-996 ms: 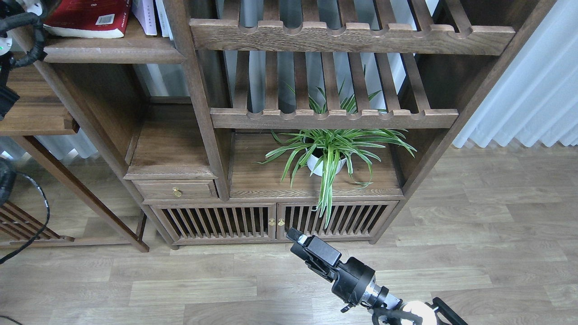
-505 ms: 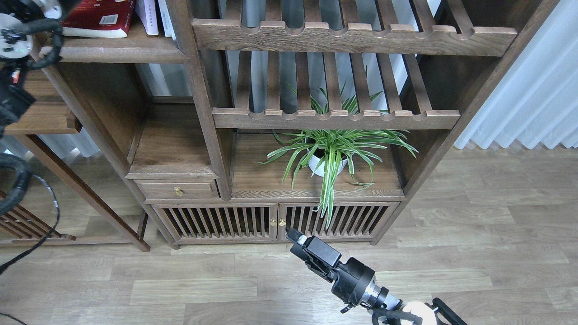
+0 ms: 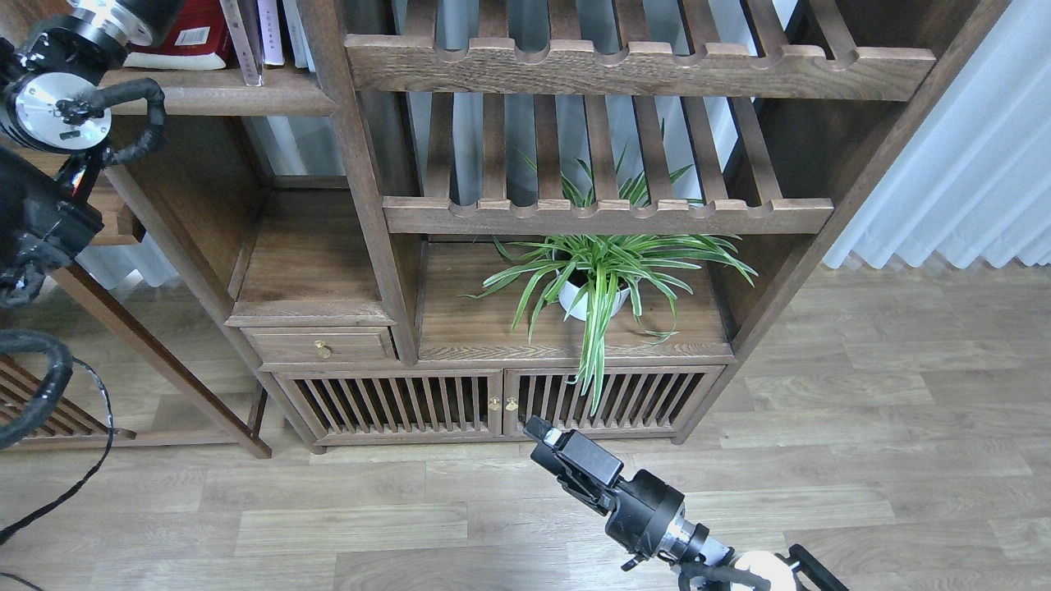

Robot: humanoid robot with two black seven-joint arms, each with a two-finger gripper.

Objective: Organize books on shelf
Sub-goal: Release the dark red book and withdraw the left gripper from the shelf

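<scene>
Head view: at the top left the left arm (image 3: 61, 107) is being raised toward the shelf (image 3: 222, 92), presumably so the books can be tidied; its gripper is being cut off by the frame edge, so the state of its fingers cannot be told. The red book (image 3: 193, 37) is lying flat on that shelf, while the pale books (image 3: 271, 29) just beside it are being kept upright. Further right, a potted plant (image 3: 603, 275) is being displayed in the lower compartment. The right gripper (image 3: 546, 435) is being held low over the floor, well apart from the books; whether its fingers are spread cannot be told.
</scene>
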